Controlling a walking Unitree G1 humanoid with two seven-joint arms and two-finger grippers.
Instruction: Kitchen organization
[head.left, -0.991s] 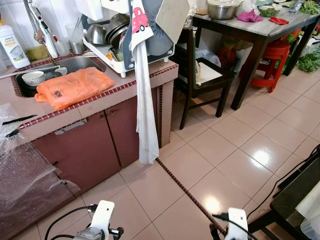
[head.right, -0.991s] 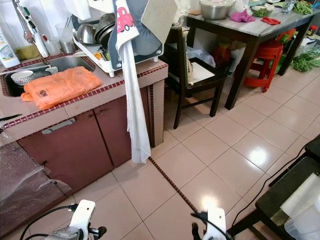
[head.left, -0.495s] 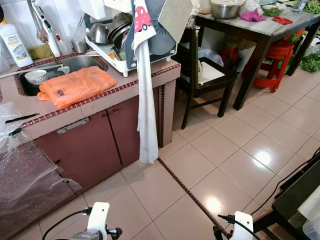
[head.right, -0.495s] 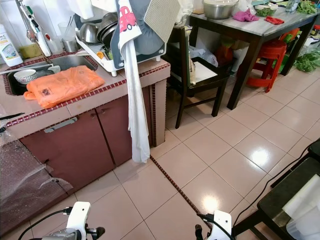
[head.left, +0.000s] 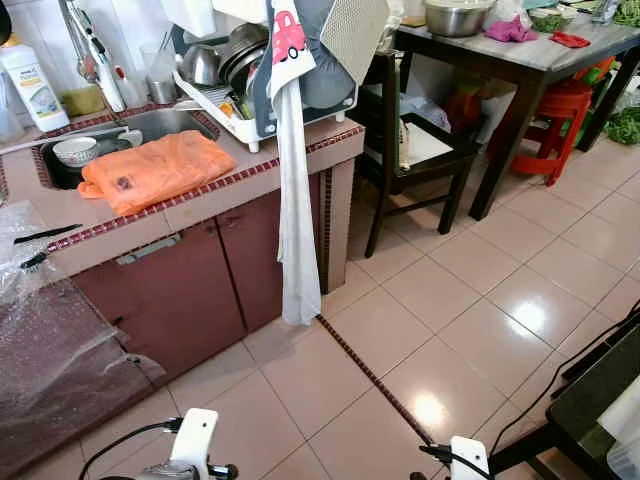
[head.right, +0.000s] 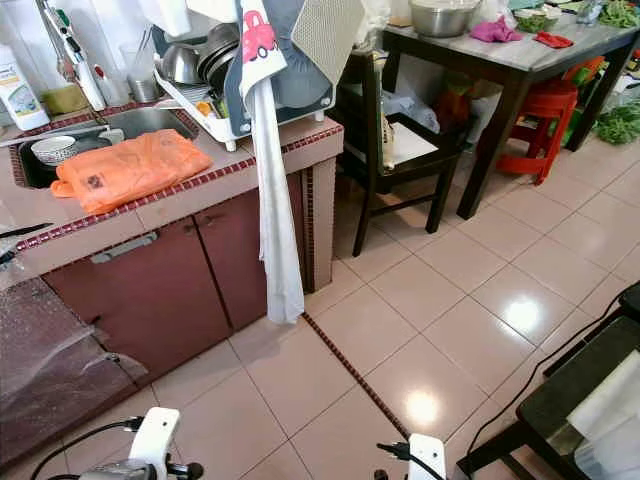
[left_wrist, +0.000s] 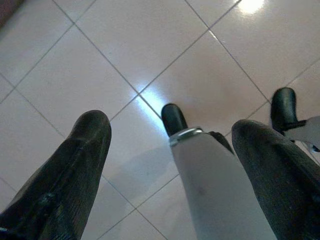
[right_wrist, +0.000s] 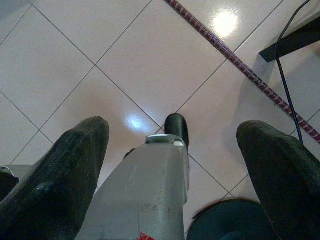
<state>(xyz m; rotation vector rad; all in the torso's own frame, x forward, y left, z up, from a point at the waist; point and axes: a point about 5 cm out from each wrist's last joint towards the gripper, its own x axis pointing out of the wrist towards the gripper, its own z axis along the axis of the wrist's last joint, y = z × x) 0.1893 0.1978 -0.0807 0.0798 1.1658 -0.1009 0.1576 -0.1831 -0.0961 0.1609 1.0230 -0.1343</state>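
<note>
arms hang low over the tiled floor (head.left: 470, 300); left gripper (left_wrist: 170, 170) and right gripper (right_wrist: 172, 170) spread wide, empty.

Floor tiles (head.left: 470, 300) are glossy, bouncing lamp glare. Counter (head.left: 215, 185) is matt pink tile with a rough mosaic edge. Orange bag (head.left: 150, 170) looks like crinkly plastic, the hanging towel (head.left: 295, 230) soft cloth, the bowl (head.left: 455, 15) shiny metal.

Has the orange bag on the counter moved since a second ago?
No. The orange bag lies in the same spot beside the sink, its end by the white bowl. The whole picture shifted, so the camera moved.
</note>
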